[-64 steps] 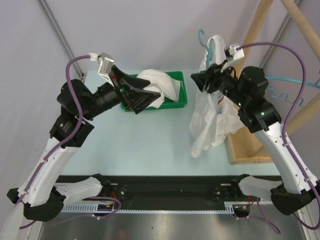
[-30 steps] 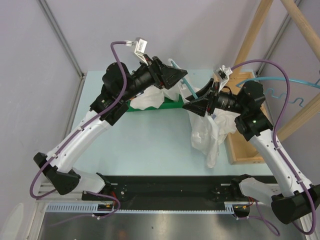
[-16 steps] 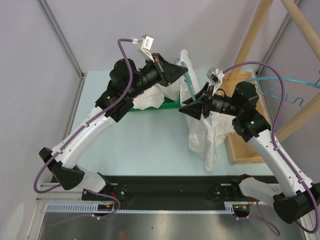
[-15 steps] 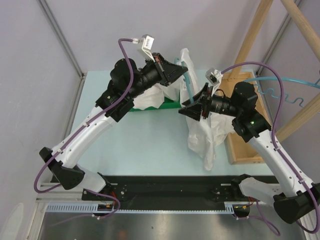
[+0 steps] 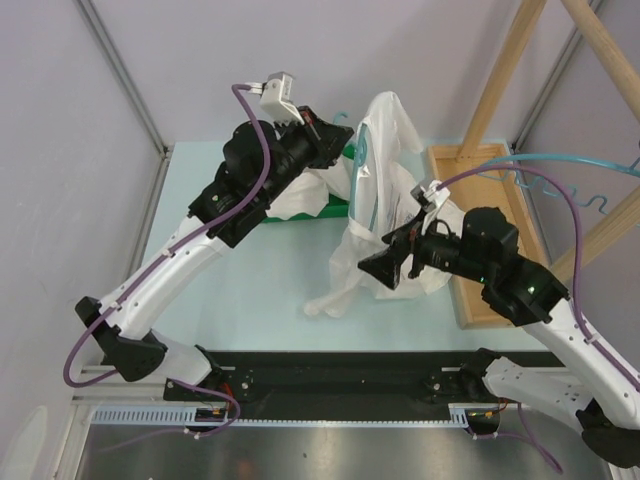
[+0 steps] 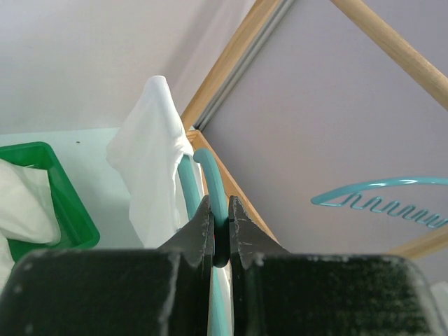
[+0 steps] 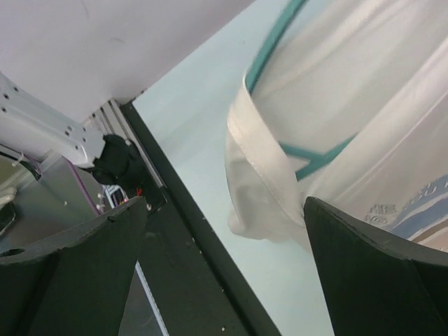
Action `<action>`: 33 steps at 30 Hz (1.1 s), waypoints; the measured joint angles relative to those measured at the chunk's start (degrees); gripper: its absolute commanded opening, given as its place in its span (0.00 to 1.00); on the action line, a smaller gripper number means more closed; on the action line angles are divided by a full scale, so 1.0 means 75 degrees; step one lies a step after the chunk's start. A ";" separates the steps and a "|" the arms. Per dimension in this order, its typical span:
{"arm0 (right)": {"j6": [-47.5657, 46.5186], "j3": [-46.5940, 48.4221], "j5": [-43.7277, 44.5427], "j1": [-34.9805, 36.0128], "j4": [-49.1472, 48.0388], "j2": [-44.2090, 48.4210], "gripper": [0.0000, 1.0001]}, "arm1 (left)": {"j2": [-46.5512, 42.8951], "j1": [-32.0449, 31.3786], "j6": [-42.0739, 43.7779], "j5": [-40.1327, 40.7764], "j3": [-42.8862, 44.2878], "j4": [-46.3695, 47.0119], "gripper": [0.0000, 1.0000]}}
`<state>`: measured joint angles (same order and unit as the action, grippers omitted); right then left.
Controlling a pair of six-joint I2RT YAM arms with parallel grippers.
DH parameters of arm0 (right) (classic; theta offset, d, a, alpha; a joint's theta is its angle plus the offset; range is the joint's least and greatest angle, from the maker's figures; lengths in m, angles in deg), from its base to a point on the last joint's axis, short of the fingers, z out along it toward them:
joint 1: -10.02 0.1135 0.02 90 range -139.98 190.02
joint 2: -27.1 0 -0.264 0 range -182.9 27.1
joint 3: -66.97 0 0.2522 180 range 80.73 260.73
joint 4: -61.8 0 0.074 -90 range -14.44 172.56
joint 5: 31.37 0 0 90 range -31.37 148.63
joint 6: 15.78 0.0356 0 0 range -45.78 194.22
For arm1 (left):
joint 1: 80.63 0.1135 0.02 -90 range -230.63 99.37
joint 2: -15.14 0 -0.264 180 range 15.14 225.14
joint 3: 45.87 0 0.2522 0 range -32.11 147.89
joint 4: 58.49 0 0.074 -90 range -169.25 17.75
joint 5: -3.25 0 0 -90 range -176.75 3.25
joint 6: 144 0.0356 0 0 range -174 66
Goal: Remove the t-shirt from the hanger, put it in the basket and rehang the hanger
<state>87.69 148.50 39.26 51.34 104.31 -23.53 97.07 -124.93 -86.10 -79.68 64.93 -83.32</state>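
A white t-shirt (image 5: pixel 385 190) hangs on a teal hanger (image 5: pixel 362 165), held up above the table's middle. My left gripper (image 5: pixel 343 135) is shut on the hanger's hook, which the left wrist view shows as a thin teal rod (image 6: pixel 210 171) pinched between the jaws of the left gripper (image 6: pixel 220 210), with the t-shirt (image 6: pixel 154 154) draped beyond it. My right gripper (image 5: pixel 378 268) stands wide open by the shirt's lower part. In the right wrist view the right gripper (image 7: pixel 224 273) holds nothing; the t-shirt's rolled edge (image 7: pixel 266 175) and the hanger (image 7: pixel 269 52) lie just past its fingers.
A green bin (image 5: pixel 355 205) holding white clothes sits at the back behind the left arm. A wooden tray (image 5: pixel 490 220) and a slanted wooden rack (image 5: pixel 505 60) stand at the right, with a spare teal hanger (image 5: pixel 560 165) on the rack.
My left gripper moved to the hanger's hook and shut on it. My right gripper opened wide and dropped toward the near edge.
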 measured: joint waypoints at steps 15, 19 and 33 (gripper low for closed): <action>0.0152 -0.1868 0.3885 0.2769 -0.1084 0.0239 0.73 | -0.0259 -0.0029 -0.0050 0.0466 -0.0085 -0.0017 0.00; 0.0026 -0.2180 0.4561 0.2879 -0.1326 0.0344 0.10 | -0.0318 -0.0029 -0.0058 0.0455 -0.0102 0.0000 0.00; -0.0245 -0.2200 0.2812 0.3040 -0.1332 0.0446 0.00 | -0.0172 -0.0029 0.0122 0.0458 -0.0306 0.0490 0.00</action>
<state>85.86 132.00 60.35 74.14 94.33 -20.19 95.78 -125.15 -85.18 -76.25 62.63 -79.65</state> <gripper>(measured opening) 0.011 0.080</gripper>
